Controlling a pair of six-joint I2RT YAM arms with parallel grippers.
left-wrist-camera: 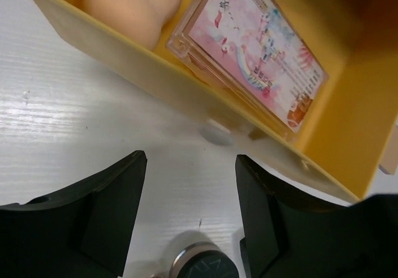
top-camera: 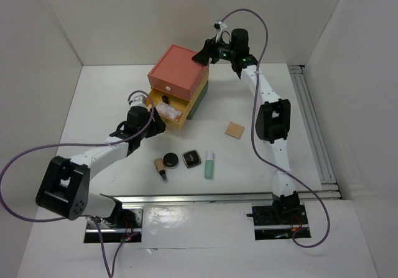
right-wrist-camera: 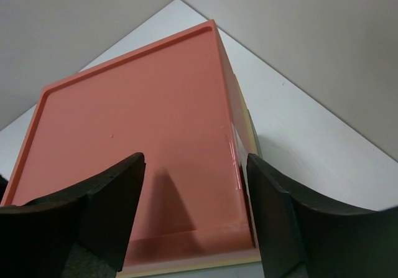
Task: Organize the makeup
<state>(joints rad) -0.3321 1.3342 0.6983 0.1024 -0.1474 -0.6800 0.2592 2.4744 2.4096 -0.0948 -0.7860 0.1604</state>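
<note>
My left gripper [left-wrist-camera: 189, 166] and right gripper [right-wrist-camera: 196, 166] gape empty; I'd centre the left over the round compact [top-camera: 170, 160] toward the near edge.

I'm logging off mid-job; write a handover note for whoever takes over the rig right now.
Left gripper: jaws open, empty, by the open yellow drawer.
Right gripper: jaws open, empty, over the box's red top.
Done: sponge and pink case lie in the drawer.
To do: lipstick, round compact, square compact, green tube and tan pad on the table.
</note>
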